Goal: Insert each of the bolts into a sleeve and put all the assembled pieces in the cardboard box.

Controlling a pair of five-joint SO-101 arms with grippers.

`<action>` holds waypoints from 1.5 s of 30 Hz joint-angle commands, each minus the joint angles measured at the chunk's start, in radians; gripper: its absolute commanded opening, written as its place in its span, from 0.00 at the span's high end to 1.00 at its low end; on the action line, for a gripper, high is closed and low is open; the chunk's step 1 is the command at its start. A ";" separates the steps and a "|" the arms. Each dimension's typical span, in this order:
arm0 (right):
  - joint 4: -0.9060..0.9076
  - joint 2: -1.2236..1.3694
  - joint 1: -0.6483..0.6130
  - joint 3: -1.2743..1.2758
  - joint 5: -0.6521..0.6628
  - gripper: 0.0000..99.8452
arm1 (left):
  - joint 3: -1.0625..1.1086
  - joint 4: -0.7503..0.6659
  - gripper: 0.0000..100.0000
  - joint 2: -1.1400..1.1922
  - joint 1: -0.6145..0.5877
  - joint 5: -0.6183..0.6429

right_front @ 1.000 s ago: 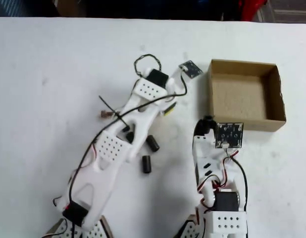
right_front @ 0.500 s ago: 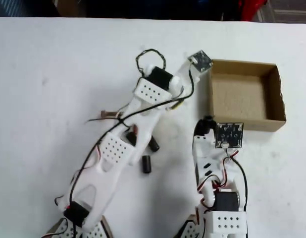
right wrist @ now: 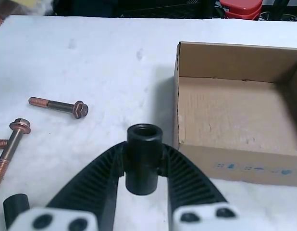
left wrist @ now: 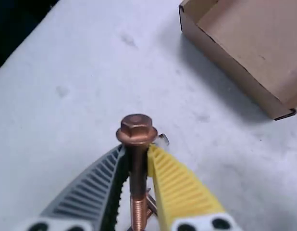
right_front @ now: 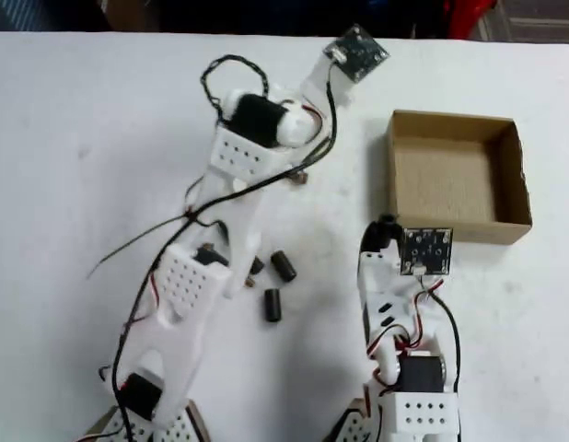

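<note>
My left gripper (left wrist: 137, 149) is shut on a copper bolt (left wrist: 136, 131), whose hex head sticks out past the grey and yellow fingers. In the high view this gripper (right_front: 298, 175) is held above the table, left of the cardboard box (right_front: 455, 175). My right gripper (right wrist: 143, 148) is shut on an upright black sleeve (right wrist: 143, 168), bore facing up, close to the box's (right wrist: 235, 110) near-left corner. In the high view this gripper (right_front: 386, 228) is near that same corner. The box looks empty.
Two loose black sleeves (right_front: 283, 265) (right_front: 272, 304) lie between the arms. Three loose copper bolts (right wrist: 59, 106) (right wrist: 11, 144) and another sleeve (right wrist: 16, 207) lie on the white table. The left arm's cables (right_front: 229, 69) loop above it. The table's far edge (right_front: 174, 33) borders a dark area.
The left arm has swung toward the table's far side with the bolt. Its wrist camera has moved past the box's far-left corner. The right arm has kept still.
</note>
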 commanded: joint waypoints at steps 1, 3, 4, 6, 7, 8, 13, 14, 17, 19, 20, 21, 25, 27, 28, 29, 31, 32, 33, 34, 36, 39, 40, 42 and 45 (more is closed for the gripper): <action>-0.019 -0.010 0.010 0.011 -0.011 0.98 | 0.152 0.012 0.98 -0.209 -0.012 0.017; -0.022 -0.010 0.010 0.011 -0.011 0.98 | 0.304 0.011 0.98 -0.297 -0.013 0.044; -0.022 -0.010 0.010 0.011 -0.011 0.98 | 0.373 0.009 0.98 -0.341 -0.013 0.052; -0.025 -0.010 0.010 0.011 -0.011 0.98 | 0.488 0.006 0.98 -0.430 -0.016 0.060; -0.025 -0.010 0.008 0.011 -0.012 0.98 | 0.529 0.006 0.98 -0.472 -0.018 0.060; -0.025 -0.010 0.002 0.011 -0.012 0.98 | 0.569 0.006 0.98 -0.513 -0.018 0.060; -0.027 -0.012 -0.076 0.011 -0.005 0.98 | 0.733 0.006 0.98 -0.710 -0.018 0.060; -0.027 -0.012 -0.087 0.011 -0.005 0.98 | 0.769 0.006 0.98 -0.750 -0.022 0.060; -0.028 -0.012 -0.122 0.011 -0.005 0.98 | 0.878 0.006 0.98 -0.881 -0.033 0.060; -0.051 -0.012 -0.150 0.011 -0.005 0.98 | 0.956 0.006 0.98 -0.963 -0.044 0.060; -0.067 -0.012 -0.163 0.011 -0.005 0.98 | 0.994 0.006 0.98 -1.001 -0.044 0.060; -0.084 -0.012 -0.179 0.011 -0.005 0.98 | 1.033 0.005 0.98 -1.035 -0.045 0.060; -0.130 -0.012 -0.251 0.011 -0.009 0.98 | 1.181 -0.011 0.98 -1.168 -0.045 0.060; -0.140 -0.012 -0.294 0.011 -0.006 0.98 | 1.246 -0.025 0.98 -1.233 -0.045 0.060; -0.145 -0.012 -0.314 0.011 -0.005 0.98 | 1.277 -0.029 0.98 -1.265 -0.045 0.060; -0.153 -0.012 -0.334 0.011 -0.005 0.98 | 1.309 -0.037 0.98 -1.299 -0.045 0.060; -0.174 -0.012 -0.364 0.011 -0.005 0.98 | 1.378 -0.063 0.98 -1.363 -0.045 0.060; -0.186 -0.012 -0.378 0.011 -0.005 0.98 | 1.413 -0.081 0.98 -1.395 -0.045 0.060; -0.202 -0.012 -0.390 0.011 -0.005 0.98 | 1.452 -0.101 0.98 -1.425 -0.045 0.060; -0.217 -0.012 -0.403 0.011 -0.005 0.98 | 1.494 -0.127 0.98 -1.454 -0.045 0.060; -0.240 -0.012 -0.427 0.011 -0.005 0.98 | 1.580 -0.193 0.98 -1.506 -0.045 0.060; -0.249 -0.012 -0.470 0.011 -0.005 0.98 | 1.725 -0.328 0.98 -1.570 -0.045 0.054; -0.249 -0.012 -0.486 0.011 -0.005 0.98 | 1.772 -0.382 0.98 -1.589 -0.045 0.054; -0.249 -0.012 -0.518 0.011 -0.005 0.98 | 1.867 -0.494 0.98 -1.627 -0.045 0.054; -0.249 -0.012 -0.549 0.011 -0.005 0.98 | 1.982 -0.649 0.98 -1.687 -0.044 0.060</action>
